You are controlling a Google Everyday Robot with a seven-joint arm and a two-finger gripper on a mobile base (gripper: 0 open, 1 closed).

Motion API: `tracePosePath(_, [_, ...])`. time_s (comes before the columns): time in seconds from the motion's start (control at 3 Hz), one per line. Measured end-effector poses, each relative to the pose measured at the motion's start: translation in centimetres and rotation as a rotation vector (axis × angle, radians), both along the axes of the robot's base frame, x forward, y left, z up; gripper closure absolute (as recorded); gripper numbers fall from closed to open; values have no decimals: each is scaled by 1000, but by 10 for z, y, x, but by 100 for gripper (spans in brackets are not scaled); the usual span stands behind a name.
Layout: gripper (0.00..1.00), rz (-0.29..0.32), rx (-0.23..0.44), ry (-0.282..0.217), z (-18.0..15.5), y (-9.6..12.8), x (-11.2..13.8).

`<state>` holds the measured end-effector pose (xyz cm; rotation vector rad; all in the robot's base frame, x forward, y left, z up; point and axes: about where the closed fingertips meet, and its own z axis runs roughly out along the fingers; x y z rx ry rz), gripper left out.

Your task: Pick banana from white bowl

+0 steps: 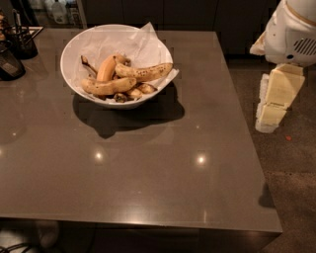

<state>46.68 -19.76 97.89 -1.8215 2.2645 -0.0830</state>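
The white bowl [68, 74] stands at the table's far left, lined with crinkled white paper [143, 42]. The banana [145, 72], long, dull yellow and brown-speckled, lies across the bowl's right side with its tip at the rim. A smooth orange-yellow banana [106, 68] and a plainer yellow curved banana [106, 87] lie next to it, with small dark pieces beneath. My gripper [269, 111], cream-coloured, hangs below the white arm [291, 34] off the table's right edge, well apart from the bowl and holding nothing of the task.
The brown glossy table [148, 168] reaches to the front and right edges. Dark containers [15, 49] stand at the far left corner. Dark cabinets [197, 15] run behind. Speckled floor [291, 188] lies to the right.
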Motion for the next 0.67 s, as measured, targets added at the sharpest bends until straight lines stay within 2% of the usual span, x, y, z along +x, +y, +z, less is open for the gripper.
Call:
tracePosePath(0.33, [0, 62, -19, 21, -3, 21, 36])
tracePosePath(0.67, [0, 147, -54, 20, -11, 50, 72])
